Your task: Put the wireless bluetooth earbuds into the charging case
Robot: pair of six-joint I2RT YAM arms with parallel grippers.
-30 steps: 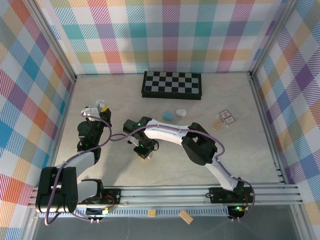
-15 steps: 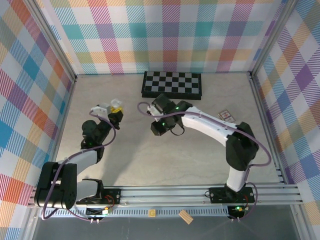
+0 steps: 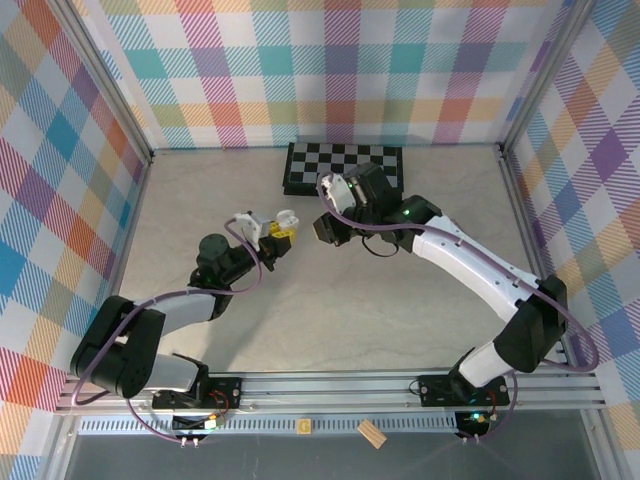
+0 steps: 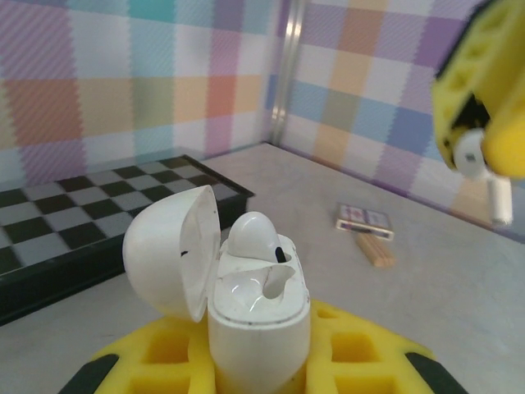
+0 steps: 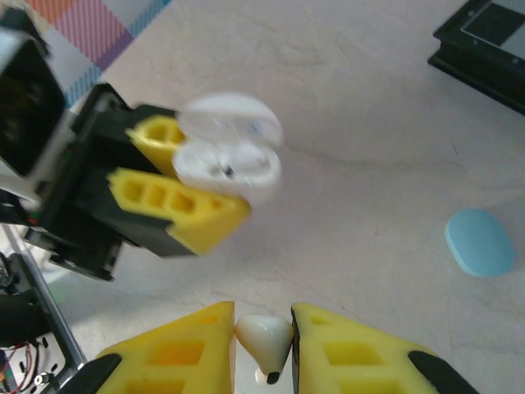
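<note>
left tool [image 4: 258, 353] is clamped on a white case [image 4: 261, 316], which is held upright off the surface [image 3: 400, 300]. its lid is hinged open, to the left in the left wrist view. one white earbud [image 4: 251, 233] is seated in a well of the case. just beyond, right tool [image 5: 263, 328] is closed narrow on a second earbud [image 5: 265, 338], also white, stem down, held near the case but apart from it. farther on, a blue case [image 5: 480, 240] is noted lying shut on the surface. chessboard [image 3: 345, 168] is set by the far wall.
</note>
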